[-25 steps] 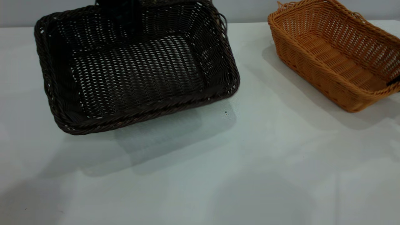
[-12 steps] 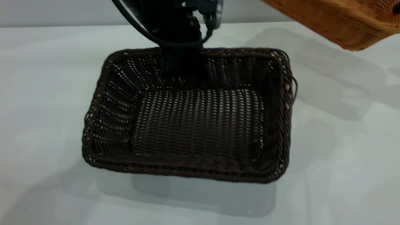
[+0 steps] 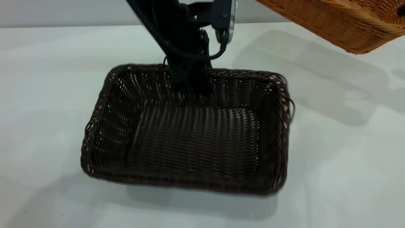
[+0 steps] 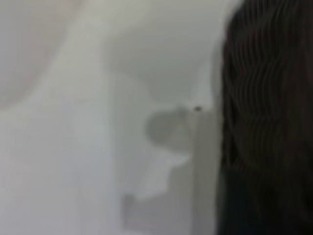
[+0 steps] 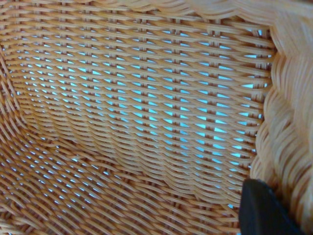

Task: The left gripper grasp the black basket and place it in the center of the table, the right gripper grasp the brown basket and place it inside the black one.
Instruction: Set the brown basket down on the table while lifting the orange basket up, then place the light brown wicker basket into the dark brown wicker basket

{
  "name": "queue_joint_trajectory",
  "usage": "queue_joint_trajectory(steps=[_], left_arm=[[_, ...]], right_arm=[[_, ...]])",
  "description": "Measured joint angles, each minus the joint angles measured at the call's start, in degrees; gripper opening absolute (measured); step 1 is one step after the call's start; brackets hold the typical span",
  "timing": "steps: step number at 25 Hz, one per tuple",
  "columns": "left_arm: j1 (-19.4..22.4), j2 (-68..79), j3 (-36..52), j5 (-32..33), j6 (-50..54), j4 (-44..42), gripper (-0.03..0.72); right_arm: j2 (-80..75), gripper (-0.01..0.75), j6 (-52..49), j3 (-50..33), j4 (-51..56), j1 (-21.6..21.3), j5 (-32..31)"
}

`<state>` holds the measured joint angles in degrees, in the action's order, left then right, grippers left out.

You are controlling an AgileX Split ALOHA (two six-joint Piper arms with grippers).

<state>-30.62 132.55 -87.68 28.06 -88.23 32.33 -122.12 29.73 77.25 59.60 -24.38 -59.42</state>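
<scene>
Exterior view: the black basket [image 3: 190, 139] fills the middle of the frame, open side up, its base on or just over the white table [image 3: 47, 79]; I cannot tell which, though a shadow shows along its near edge. Left gripper [image 3: 190, 84] reaches down from the upper centre onto the basket's far wall at mid-length. Dark arm, coiled cable and a small camera housing above it. Its jaws seem to straddle that wall, but black on black, so I cannot tell whether they pinch it.

Upper right corner of the frame: the brown basket [image 3: 341, 22] is held in the air, tilted, only its outer side, braided rim and part of its inside in frame. Shadow on the table below it. It is well apart from the black basket.

Right wrist view: woven orange-tan wall [image 5: 146, 112] fills the picture, braided rim along one side, one dark fingertip [image 5: 261, 210] against the rim's inner face. Right gripper appears clamped on that rim.

Left wrist view: dark weave [image 4: 269, 122] beside white table, blurred.
</scene>
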Motion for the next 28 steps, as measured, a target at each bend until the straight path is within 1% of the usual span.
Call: queue_joint_trajectory(steps=[3, 5, 8, 11, 12, 16, 18, 22, 25, 28], left_arm=[[0.0, 0.0, 0.0, -3.76, 4.79, 0.12, 0.48], [0.13, -0.33, 0.0, -5.91, 8.13, 0.14, 0.531], [1.41, -3.44, 0.0, -6.06, 13.86, 0.14, 0.559], [5.92, -9.34, 0.0, -2.65, 20.04, 0.21, 0.563], [7.71, -11.47, 0.0, -0.37, 21.51, 0.21, 0.563], [17.14, -18.26, 0.0, 9.28, 26.47, 0.08, 0.563], [22.07, -20.57, 0.0, 11.78, 28.05, 0.08, 0.563], [29.76, -22.91, 0.0, 12.7, 29.3, 3.27, 0.563], [33.32, -22.89, 0.0, 12.76, 29.3, 6.61, 0.563], [34.94, -22.84, 0.0, 12.71, 28.04, 7.87, 0.563]], right_arm=[[0.0, 0.061, -0.06, 0.0, 0.0, 0.0, -0.74], [0.0, 0.061, -0.18, 0.0, 0.0, 0.0, -1.2], [0.31, 0.061, -0.94, 0.0, -0.32, 0.5, -2.09], [1.63, 0.061, -2.57, 0.0, -1.6, 2.62, -3.36], [2.43, 0.061, -3.32, 0.0, -2.15, 3.87, -3.95], [5.36, 0.061, -5.91, 0.01, -6.66, 10.15, -6.79], [6.06, 0.061, -7.78, 0.01, -9.43, 13.48, -7.51], [6.18, 0.06, -11.38, -1.16, -14.04, 21.02, -7.43], [6.18, 0.06, -11.68, -3.62, -14.11, 26.63, -6.84], [6.29, 0.06, -11.73, -6.33, -12.61, 31.1, -3.53]])
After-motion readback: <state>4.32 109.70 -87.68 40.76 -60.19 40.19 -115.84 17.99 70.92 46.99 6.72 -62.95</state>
